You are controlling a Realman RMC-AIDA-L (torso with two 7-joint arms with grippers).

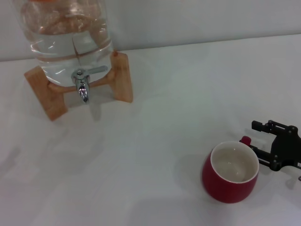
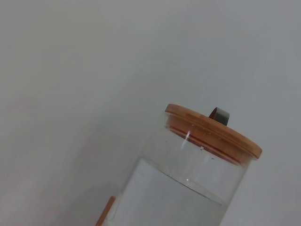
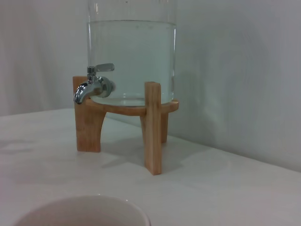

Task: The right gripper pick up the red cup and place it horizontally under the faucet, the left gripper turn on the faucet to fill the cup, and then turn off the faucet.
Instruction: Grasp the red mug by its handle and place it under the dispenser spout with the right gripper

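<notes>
My right gripper (image 1: 256, 139) sat low at the right edge of the head view, its two black fingers (image 1: 261, 125) spread apart and pointing left. The rest of that arm was cut off. My left gripper, I think, was parked out of sight.

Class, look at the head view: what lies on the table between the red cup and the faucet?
Nothing: between the red cup and the faucet there is only bare white table, as the head view shows.

red cup (image 1: 230, 181): glossy dark red, off-white inside
faucet (image 1: 83, 84): shiny chrome
stand (image 1: 123, 77): light wood
counter (image 1: 155, 155): white
</notes>
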